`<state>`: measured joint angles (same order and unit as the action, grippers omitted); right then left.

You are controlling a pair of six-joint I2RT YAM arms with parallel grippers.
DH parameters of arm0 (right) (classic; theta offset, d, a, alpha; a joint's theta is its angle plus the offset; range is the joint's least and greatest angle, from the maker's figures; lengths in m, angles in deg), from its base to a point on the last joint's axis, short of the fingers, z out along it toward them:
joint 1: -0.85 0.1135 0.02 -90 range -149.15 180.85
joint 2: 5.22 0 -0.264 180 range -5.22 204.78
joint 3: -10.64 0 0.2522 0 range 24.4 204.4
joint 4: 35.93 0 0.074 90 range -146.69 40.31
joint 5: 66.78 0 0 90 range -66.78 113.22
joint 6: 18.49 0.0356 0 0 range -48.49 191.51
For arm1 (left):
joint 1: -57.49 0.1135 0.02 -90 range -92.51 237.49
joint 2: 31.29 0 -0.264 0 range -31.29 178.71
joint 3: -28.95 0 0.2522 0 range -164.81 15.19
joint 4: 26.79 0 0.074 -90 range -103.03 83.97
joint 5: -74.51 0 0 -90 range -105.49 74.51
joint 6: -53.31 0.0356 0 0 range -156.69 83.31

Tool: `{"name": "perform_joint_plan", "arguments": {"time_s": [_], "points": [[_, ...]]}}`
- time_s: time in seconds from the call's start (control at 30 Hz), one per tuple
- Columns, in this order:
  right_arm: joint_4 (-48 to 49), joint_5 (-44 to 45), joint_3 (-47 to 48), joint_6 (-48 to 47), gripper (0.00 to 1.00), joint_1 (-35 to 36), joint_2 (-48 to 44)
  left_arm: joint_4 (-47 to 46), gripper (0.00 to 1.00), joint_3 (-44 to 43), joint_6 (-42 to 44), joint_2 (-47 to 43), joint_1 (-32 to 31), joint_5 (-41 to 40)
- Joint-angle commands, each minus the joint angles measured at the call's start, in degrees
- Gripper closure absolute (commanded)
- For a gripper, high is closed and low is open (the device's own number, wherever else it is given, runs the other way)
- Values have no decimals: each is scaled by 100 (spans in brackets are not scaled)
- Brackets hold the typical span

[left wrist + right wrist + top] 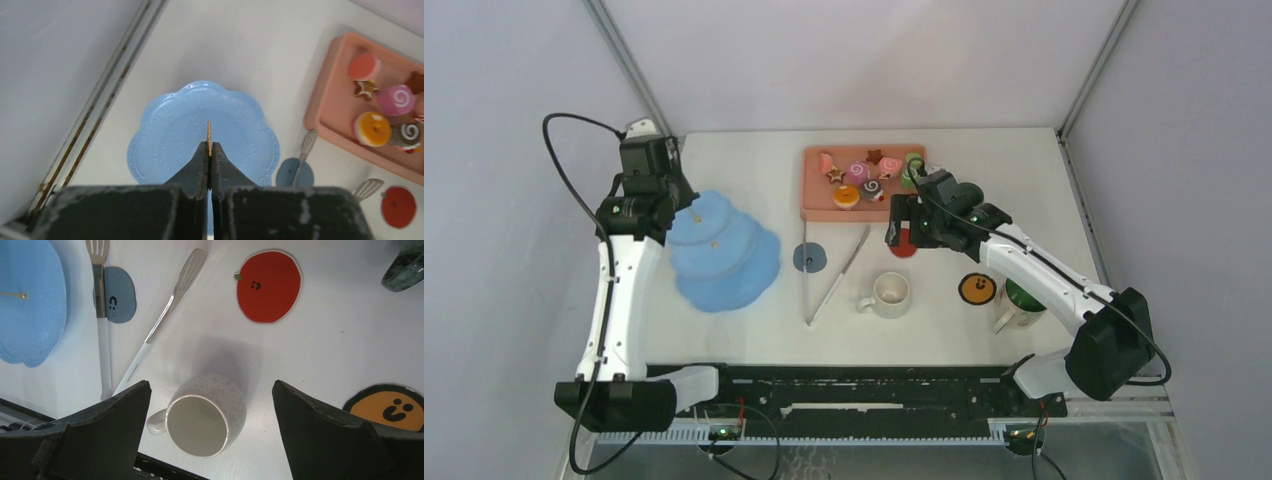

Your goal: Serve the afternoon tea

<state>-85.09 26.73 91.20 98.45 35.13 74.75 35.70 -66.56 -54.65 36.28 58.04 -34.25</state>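
Note:
The blue tiered dessert tower (724,255) stands at the table's left. My left gripper (686,207) is shut on the thin gold handle (209,131) at its top, above the top plate (170,135). My right gripper (904,225) is open and empty, high above the cream mug (207,412), which stands upright between its fingers in the right wrist view and also shows in the top view (890,294). The green mug (1022,300) stands at the right. A dark mottled mug (405,270) shows partly. Toy pastries (860,180) lie on the pink tray.
The salmon-pink tray (816,205) sits at the back centre. Metal tongs (829,280) lie over a blue coaster (809,257). A red coaster (270,286) and an orange coaster (976,288) lie right of centre. A black rail (854,385) runs along the near edge.

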Motion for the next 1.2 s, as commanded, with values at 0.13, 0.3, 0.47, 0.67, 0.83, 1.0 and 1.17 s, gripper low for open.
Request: {"name": "perform_joint_plan", "arguments": {"time_s": [0.13,0.3,0.47,0.67,0.83,1.0,1.17], "points": [[121,-38,227,37,0,136,-121,-927,100,-924,334,743,-10,671],[69,19,223,148,0,216,-189,-1128,100,-1058,286,1011,-16,577],[454,-30,227,438,1,477,-139,-2044,100,-644,-260,915,-51,670],[969,328,336,1079,3,1276,199,-1618,82,-1374,-294,1470,-73,643],[661,1098,1351,1049,5,2050,1090,-1528,46,-1265,-267,1243,-112,736],[-463,1907,2599,1524,3,2421,2176,-1102,35,-1422,-120,924,-163,772],[-927,1546,2991,1928,7,2390,2839,-910,34,-1108,-118,287,-200,820]]}}
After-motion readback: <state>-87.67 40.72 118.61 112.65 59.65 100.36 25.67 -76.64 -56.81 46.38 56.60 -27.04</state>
